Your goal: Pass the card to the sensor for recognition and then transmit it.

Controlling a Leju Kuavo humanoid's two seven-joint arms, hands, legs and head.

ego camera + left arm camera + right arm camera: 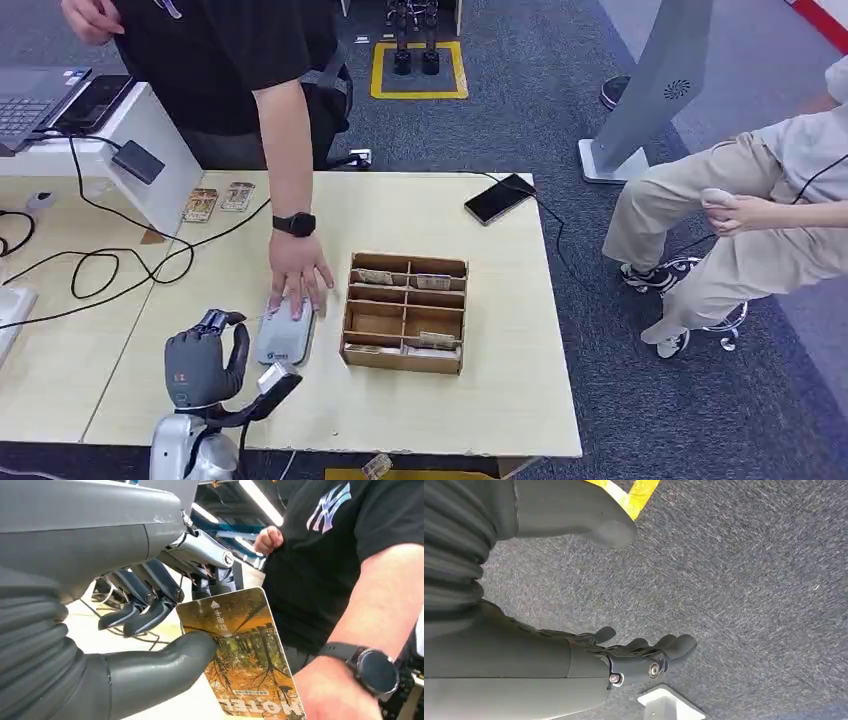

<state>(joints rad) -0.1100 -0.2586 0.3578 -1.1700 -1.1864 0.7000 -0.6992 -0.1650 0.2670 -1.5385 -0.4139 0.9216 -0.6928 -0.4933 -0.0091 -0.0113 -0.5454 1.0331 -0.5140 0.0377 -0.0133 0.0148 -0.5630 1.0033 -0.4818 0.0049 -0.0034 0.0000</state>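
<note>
My left hand (pixel 203 365) hovers over the table's near edge, just left of the grey card sensor (pixel 285 338). In the left wrist view its thick thumb (pixel 165 667) presses an orange hotel card (pixel 245 655) with a tree picture against the dark fingers (pixel 145 615), so the card is held. A person in a black shirt stands across the table and rests a hand (pixel 298 275) with a black watch on the sensor's far end. My right hand (pixel 589 655) hangs over grey carpet, thumb and fingers apart, holding nothing.
A wooden box (pixel 405 312) with compartments holding cards stands right of the sensor. Two cards (pixel 220 200) and a phone (pixel 499 198) lie at the far edge. Cables (pixel 110 265) cross the left side near a laptop (pixel 30 100). A seated person (pixel 740 215) is at the right.
</note>
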